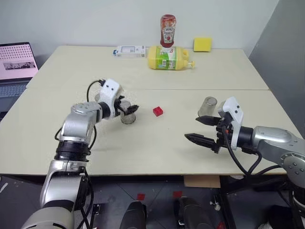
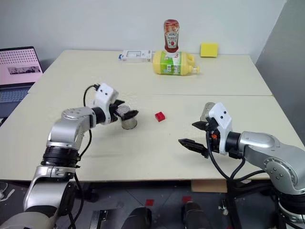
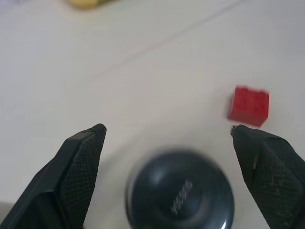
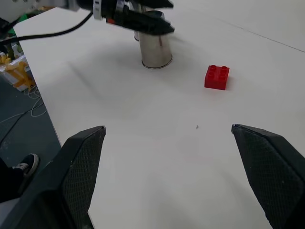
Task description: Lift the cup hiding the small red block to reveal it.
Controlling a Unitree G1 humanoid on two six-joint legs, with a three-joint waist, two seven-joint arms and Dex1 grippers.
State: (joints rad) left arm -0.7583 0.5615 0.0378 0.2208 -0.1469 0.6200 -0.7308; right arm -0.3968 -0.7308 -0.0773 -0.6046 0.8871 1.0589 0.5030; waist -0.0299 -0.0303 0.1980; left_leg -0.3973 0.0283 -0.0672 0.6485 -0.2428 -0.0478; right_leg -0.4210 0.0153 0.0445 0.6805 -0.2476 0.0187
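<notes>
Fingers of the left gripper (image 1: 127, 109) stand wide around an upside-down metal cup (image 1: 127, 116), apparently just set down beside the exposed small red block (image 1: 157, 111) on the table (image 1: 157, 152), while the right gripper (image 1: 204, 130) waits empty, spread wide.

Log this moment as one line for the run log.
small red block: uncovered on table | cup: standing beside it, left gripper open above | right gripper: open, empty

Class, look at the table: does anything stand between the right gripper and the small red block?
Nothing visible does. Bare table lies between the right gripper and the small red block; the cup at the left gripper stands beyond the block.
</notes>
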